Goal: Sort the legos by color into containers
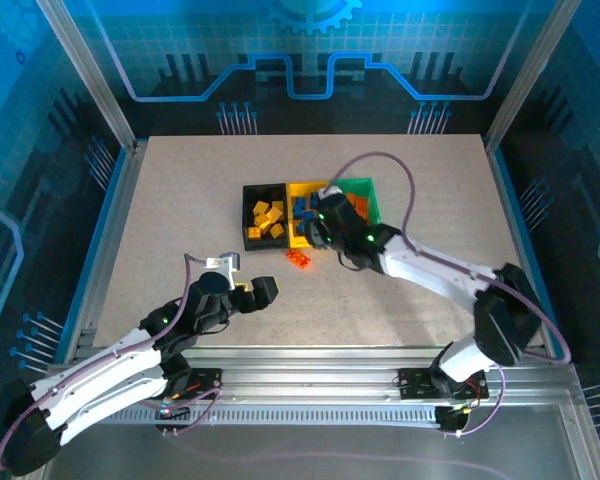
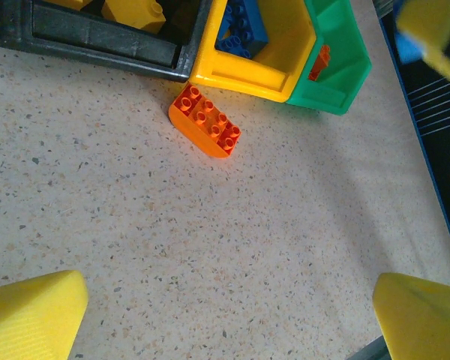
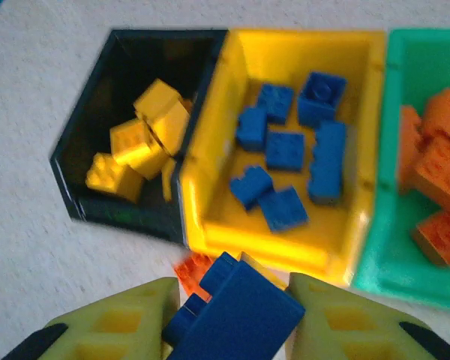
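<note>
Top external first: three joined bins sit mid-tabletop (image 1: 180, 200), the black bin (image 1: 248, 215) on the left, the yellow bin (image 1: 300, 241) in the middle and the green bin (image 1: 364, 186) on the right. The right pincer (image 1: 325, 212) hangs over the yellow and green bins. One orange brick (image 1: 300, 259) lies loose on the tabletop just in front of the yellow bin. The left pincer (image 1: 264, 291) sits low and well apart from the bins, near its own base.

Left wrist now: the orange brick lies studs up, just beside the near corner where the black and yellow bins meet. The left pincer's yellow fingers (image 2: 30, 315) are spread wide with bare tabletop between them, nothing gripped.

Right wrist: here's the action. The two fingers (image 3: 124, 319) clamp a blue brick (image 3: 236, 315), held above the near rim of the yellow bin. Below, yellow bricks (image 3: 146, 139) fill the black bin, blue bricks (image 3: 285, 150) lie in the yellow bin and orange bricks (image 3: 439, 169) in the green bin. The loose orange brick peeks out beside the held blue brick.
</note>
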